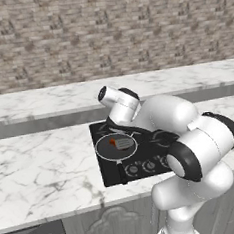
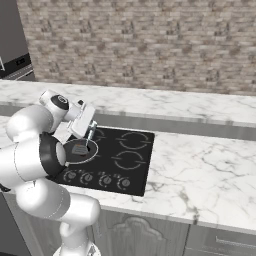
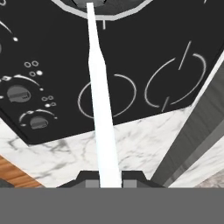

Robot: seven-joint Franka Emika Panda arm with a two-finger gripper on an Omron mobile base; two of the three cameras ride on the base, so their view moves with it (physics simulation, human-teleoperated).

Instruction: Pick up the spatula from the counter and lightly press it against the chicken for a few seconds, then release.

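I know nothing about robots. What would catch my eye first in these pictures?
A big white arm fills the foreground, bent over a black stove set in a marble counter. Its gripper is shut on a long white spatula. The spatula's head sits over a round pan on the stove's left side, beside an orange bit of chicken.

Kitchen — black cooktop [image 2: 127, 150], marble counter [image 2: 200, 170].

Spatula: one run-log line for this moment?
gripper: shut on spatula | blade: over pan, at chicken | contact: unclear | pan: on cooktop
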